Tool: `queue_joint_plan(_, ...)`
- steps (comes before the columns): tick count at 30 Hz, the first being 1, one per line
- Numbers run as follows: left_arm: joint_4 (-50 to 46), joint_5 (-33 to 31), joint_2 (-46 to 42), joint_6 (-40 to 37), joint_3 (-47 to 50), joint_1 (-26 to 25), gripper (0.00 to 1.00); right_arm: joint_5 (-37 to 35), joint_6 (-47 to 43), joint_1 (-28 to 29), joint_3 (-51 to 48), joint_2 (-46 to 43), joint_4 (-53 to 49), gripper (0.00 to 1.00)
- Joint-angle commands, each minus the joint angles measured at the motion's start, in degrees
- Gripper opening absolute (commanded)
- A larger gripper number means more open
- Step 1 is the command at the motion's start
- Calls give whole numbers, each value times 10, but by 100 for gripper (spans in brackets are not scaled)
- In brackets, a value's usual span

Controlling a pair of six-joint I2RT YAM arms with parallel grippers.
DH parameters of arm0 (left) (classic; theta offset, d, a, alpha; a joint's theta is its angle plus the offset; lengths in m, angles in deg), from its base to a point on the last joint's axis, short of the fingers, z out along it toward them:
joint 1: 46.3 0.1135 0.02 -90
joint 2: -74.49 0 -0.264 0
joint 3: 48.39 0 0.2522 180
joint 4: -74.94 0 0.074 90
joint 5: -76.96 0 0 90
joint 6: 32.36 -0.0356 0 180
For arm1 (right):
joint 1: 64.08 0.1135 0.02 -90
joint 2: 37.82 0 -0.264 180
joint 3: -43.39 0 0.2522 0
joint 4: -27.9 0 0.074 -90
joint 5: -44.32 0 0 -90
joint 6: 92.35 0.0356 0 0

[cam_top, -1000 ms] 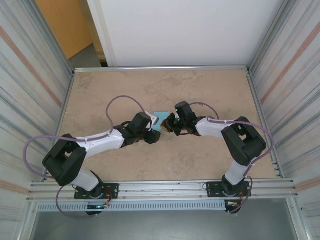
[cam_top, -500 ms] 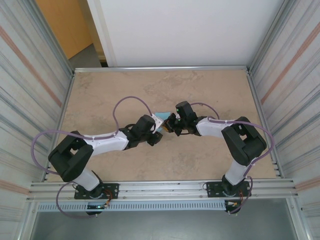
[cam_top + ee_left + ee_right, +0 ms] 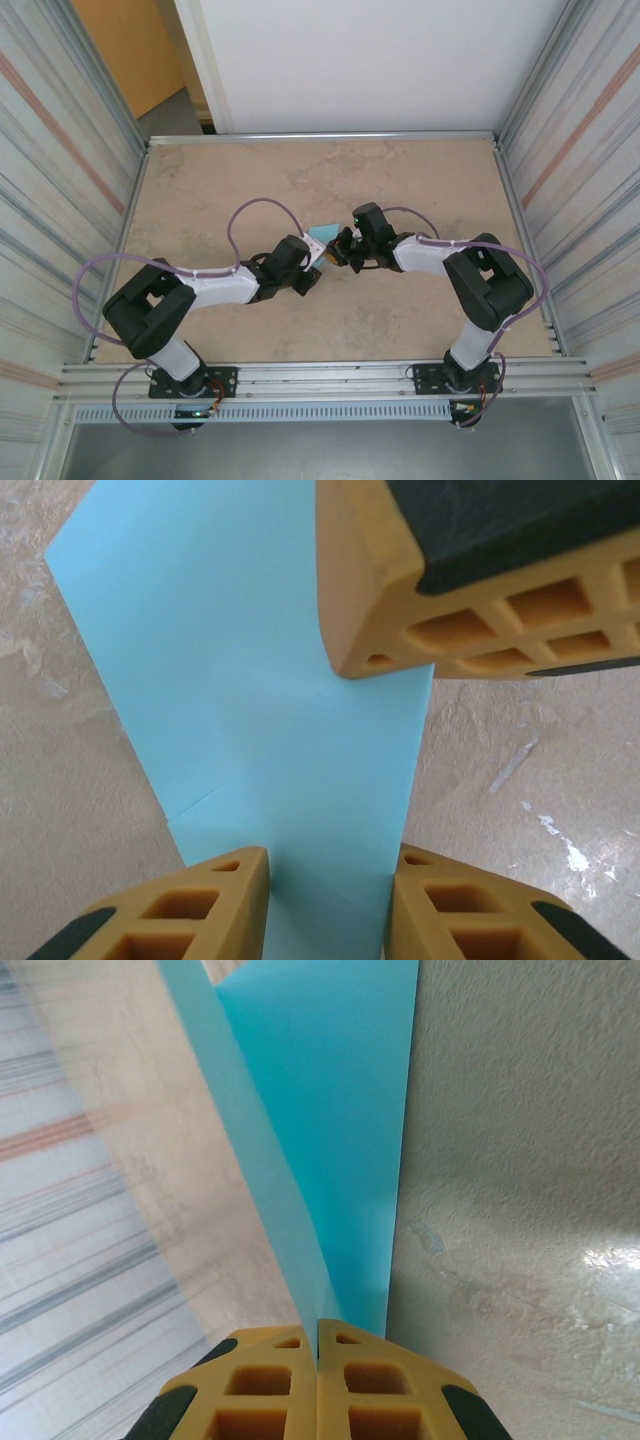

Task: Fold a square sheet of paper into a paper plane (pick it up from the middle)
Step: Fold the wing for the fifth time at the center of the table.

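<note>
The light-blue sheet of paper (image 3: 322, 238) is held up at the middle of the table between both grippers. My right gripper (image 3: 338, 249) is shut on its edge; in the right wrist view the paper (image 3: 330, 1110) rises from the closed gripper (image 3: 318, 1325) as a folded V. In the left wrist view the creased sheet (image 3: 260, 660) runs down into the gap of my left gripper (image 3: 330, 865), whose fingers stand apart at its two sides. A finger of the right gripper (image 3: 400, 610) presses on the sheet's upper right. From above, the left gripper (image 3: 313, 263) sits just near-left of the paper.
The marbled beige table (image 3: 420, 180) is walled by striped panels (image 3: 60, 200) left and right and a white wall behind. A metal rail (image 3: 330, 378) runs along the near edge. Purple cables loop over both arms.
The left arm has moved down a little, and its jaws have narrowed round the sheet. The right gripper stays shut on the paper, hardly moved.
</note>
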Motion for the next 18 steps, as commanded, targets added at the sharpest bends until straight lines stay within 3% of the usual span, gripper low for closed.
queue_joint_plan(1,22,-14,8,-13,8,1,32,13,14,-2,-8,-8,2,3)
queue_joint_plan(10,30,-18,13,-16,12,1,23,19,18,-6,-5,-9,-7,7)
queue_joint_plan(12,32,-14,13,-16,14,1,21,18,17,-8,-5,-10,-15,14)
queue_joint_plan(18,35,-3,13,-19,16,1,16,-3,-9,-24,-5,-27,-54,51)
